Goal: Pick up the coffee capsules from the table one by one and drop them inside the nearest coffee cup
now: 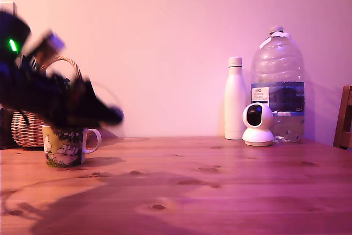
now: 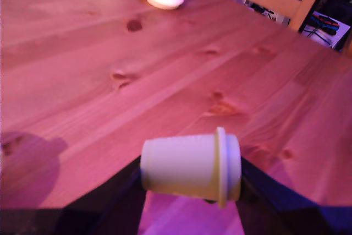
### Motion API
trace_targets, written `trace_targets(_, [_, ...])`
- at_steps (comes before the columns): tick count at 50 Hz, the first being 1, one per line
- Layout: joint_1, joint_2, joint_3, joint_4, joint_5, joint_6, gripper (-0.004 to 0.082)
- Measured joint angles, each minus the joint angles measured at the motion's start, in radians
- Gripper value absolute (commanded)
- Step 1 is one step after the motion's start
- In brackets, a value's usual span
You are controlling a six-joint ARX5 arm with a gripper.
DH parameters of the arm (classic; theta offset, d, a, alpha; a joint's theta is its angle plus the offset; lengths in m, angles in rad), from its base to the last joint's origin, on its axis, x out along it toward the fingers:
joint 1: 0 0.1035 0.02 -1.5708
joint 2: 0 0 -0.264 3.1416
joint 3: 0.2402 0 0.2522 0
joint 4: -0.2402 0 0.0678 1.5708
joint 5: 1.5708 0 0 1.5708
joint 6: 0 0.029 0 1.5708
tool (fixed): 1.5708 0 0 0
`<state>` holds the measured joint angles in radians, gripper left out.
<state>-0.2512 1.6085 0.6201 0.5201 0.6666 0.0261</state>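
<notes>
A coffee capsule (image 2: 190, 168), a small pale tapered pod with a rim, lies sideways between my gripper's (image 2: 190, 192) two dark fingers (image 2: 113, 193), which are shut on it above the bare table (image 2: 165, 59). In the exterior view the arm is a dark motion-blurred mass at the left, and the gripper (image 1: 111, 116) sits just above and to the right of the coffee cup (image 1: 65, 147). The cup, a mug with a white handle and a yellow-green print, stands on the table (image 1: 220, 191). The capsule is hidden in that view, and the cup does not show in the wrist view.
A wicker basket (image 1: 26, 127) stands behind the mug. At the back right of the exterior view are a white bottle (image 1: 235, 100), a large water bottle (image 1: 278, 89) and a small white camera (image 1: 257, 125). A wooden chair (image 1: 344, 118) stands at the table's right edge.
</notes>
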Motion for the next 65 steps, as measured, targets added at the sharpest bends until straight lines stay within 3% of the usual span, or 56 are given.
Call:
trace_targets(7, [0.019, -0.125, 0.0, -0.112, -0.025, 0.0, 0.0122])
trace_targets(20, [0.121, -0.276, 0.0, -0.272, -0.177, 0.01, 0.0122])
trace_targets(30, [0.202, -0.33, 0.0, -0.328, -0.267, 0.011, 0.0122])
trace_targets(45, [0.212, -0.35, 0.0, -0.358, -0.292, 0.011, 0.0122])
trace_targets(52, [0.212, -0.35, 0.016, -0.428, -0.33, 0.011, 0.0123])
trace_targets(65, [0.212, -0.311, 0.221, -0.613, -0.344, 0.019, 0.0128])
